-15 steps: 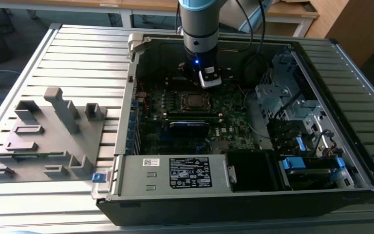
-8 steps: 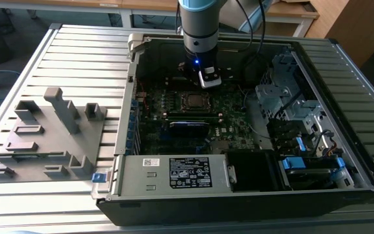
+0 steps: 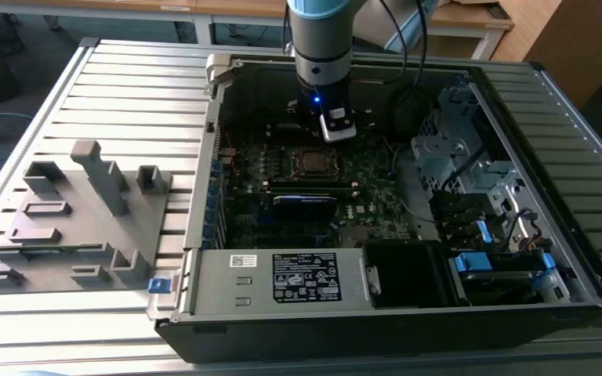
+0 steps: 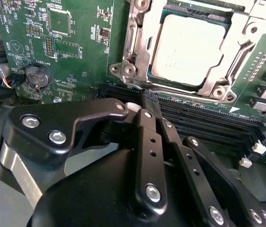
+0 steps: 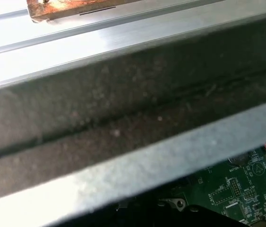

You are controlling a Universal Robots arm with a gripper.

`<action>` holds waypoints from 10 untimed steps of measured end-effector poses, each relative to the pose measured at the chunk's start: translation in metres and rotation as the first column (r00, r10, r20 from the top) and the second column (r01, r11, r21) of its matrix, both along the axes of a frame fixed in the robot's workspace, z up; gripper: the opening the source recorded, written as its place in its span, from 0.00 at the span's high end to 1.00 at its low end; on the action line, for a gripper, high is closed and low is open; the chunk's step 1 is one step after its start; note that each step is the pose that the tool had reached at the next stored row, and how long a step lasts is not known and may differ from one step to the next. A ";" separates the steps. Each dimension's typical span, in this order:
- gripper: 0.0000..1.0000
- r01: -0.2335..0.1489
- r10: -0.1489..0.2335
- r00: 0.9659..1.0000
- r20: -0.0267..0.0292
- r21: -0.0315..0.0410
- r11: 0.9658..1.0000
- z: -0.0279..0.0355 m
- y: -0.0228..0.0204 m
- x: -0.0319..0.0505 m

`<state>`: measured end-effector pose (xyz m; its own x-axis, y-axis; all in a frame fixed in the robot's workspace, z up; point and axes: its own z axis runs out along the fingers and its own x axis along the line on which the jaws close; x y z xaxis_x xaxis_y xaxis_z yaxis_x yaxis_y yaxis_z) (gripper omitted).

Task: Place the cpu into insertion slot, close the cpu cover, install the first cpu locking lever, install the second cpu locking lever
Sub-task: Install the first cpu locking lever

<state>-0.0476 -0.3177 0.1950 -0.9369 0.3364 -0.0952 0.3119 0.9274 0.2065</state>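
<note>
1. Gripper (image 4: 148, 101) fingers are seen pressed together in the second wrist view, tips meeting with nothing pinched between them, poised just above the motherboard (image 4: 71, 52) at the near edge of the socket.
2. The cpu (image 4: 189, 47) is seen seated in the insertion slot (image 4: 137, 71), its dull silver top showing through the window of the cpu cover (image 4: 246, 47), which appears to lie flat over it, so placing and covering are judged done.
3. The socket is found directly ahead of the fingertips, touching or nearly touching at its near rim; a thin wire lever (image 4: 180, 90) is seen running along that near side, its long axis across the fingers' direction. Whether it is latched cannot be told.
4. In the exterior view the gripper (image 3: 335, 129) is seen hanging from the arm over the far part of the open computer case (image 3: 385, 329), just beyond and to the exterior view's right of the socket (image 3: 312, 160).
5. Long black memory slots (image 4: 208, 118) lie beneath the fingers, a round coin battery (image 4: 36, 76) lies off to one side, and the case's metal wall (image 5: 123, 165) is seen close by in the first wrist view.
6. A grey parts fixture (image 3: 71, 227) rests on the slatted table (image 3: 134, 78) at the exterior view's left, well apart from the work.
</note>
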 end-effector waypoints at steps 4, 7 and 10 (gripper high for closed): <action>0.89 0.000 0.000 1.000 0.000 0.000 1.000 0.0000 -0.0024 0.0000; 0.89 0.000 0.000 1.000 0.000 0.000 1.000 0.0000 -0.0030 -0.0001; 0.89 0.000 0.000 1.000 0.000 0.000 1.000 0.0000 -0.0035 -0.0001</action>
